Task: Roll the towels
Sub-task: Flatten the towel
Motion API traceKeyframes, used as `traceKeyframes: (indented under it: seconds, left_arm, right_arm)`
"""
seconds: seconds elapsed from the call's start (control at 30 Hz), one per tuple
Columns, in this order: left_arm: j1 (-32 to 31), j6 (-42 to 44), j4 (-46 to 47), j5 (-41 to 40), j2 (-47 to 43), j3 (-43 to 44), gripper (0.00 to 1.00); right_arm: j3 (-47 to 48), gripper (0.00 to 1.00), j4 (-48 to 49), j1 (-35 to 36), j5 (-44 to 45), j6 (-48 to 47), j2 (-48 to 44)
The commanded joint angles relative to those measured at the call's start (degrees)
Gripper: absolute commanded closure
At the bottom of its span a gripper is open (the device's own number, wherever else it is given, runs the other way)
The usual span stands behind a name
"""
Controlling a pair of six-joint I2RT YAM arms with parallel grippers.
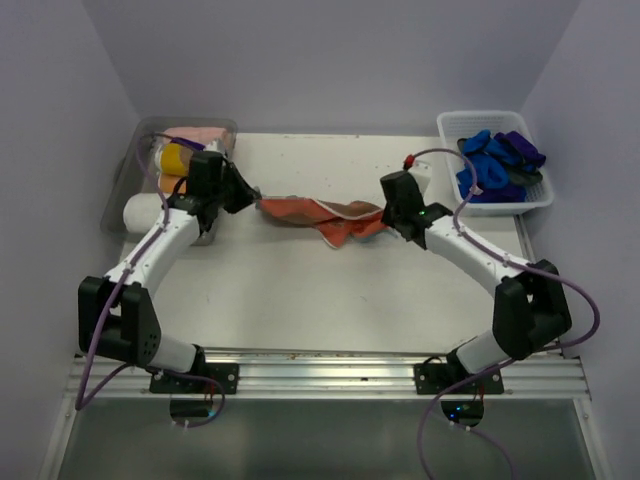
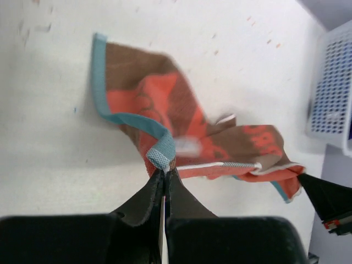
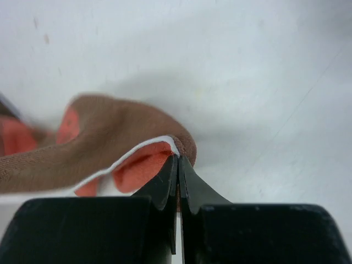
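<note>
**Two grippers pinching opposite ends of one towel**

One orange-and-brown patterned cloth towel (image 1: pixel 322 216) with teal and white edging is hanging bunched above the white table (image 1: pixel 300 290), slightly toward 12 o'clock from the table's centre. It is stretching in a crumpled band from 9 o'clock to 3 o'clock between the two arms.

The left gripper (image 1: pixel 250 196) is gripping the towel's 9 o'clock end. In the left wrist view its two black fingers (image 2: pixel 144 201) are pressing together on a teal-edged corner, with only the cloth between them. The right gripper (image 1: pixel 386 216) is gripping the 3 o'clock end. In the right wrist view its two fingers are likewise closing tightly on a white-edged brown fold.

Two containers are standing at the far corners. One clear plastic bin (image 1: pixel 120 190) is sitting at 10 o'clock, holding at least three rolled towels: one pink roll (image 1: pixel 196 135), one yellow roll (image 1: pixel 174 158) and one white roll (image 1: pixel 146 211). One white perforated plastic basket (image 1: pixel 528 204) is sitting at 2 o'clock, holding a heap of blue and purple items (image 1: pixel 495 160); their number cannot be counted.
</note>
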Motion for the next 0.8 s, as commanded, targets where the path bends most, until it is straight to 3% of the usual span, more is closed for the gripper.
traceKeyframes:
  seconds: [0.0, 0.13, 0.23, 0.33, 0.47, 0.5, 0.53, 0.67, 0.77]
  left_arm:
    - [3.1, 3.4, 0.6, 4.2, 1.1, 10.2, 1.00]
    - [6.5, 5.2, -1.2, 6.5, 0.7, 15.7, 1.00]
    - [9.5, 6.2, -1.4, 9.8, -2.1, 14.0, 1.00]
    - [11.9, 8.5, -1.9, 12.1, -7.2, 7.6, 1.00]
    - [12.2, 12.1, -5.4, 13.0, -16.4, -8.9, 1.00]
    - [12.2, 12.2, -5.4, 13.6, -17.8, -12.3, 1.00]
    - [12.2, 12.1, -4.8, 14.5, -18.9, -19.2, 1.00]
    - [12.1, 9.7, -2.5, 16.1, -22.2, -31.5, 1.00]
    - [12.1, 6.8, -1.9, 14.0, -25.6, -35.3, 1.00]
  right_arm:
    - [10.9, 1.00, -3.0, -6.0, 3.3, -8.6, -3.1]
    - [15.7, 1.00, -3.7, -7.9, 8.2, -14.0, -7.1]
    - [10.8, 1.00, -2.9, -7.9, 11.9, -15.4, -12.3]
    - [0.2, 1.00, -3.5, -7.9, 13.6, -12.2, -20.4]
    - [-15.1, 1.00, -10.9, -7.9, 12.6, -3.1, -32.7]
    - [-16.6, 0.80, -12.6, -7.9, 11.2, -1.7, -35.3]
    - [-17.6, 0.73, -14.6, -7.9, 10.1, -0.2, -38.0]
    - [-20.7, 0.52, -18.1, -7.9, -2.4, 4.4, -37.9]
    - [-20.9, 0.46, -16.8, -7.9, -8.2, 6.3, -31.8]
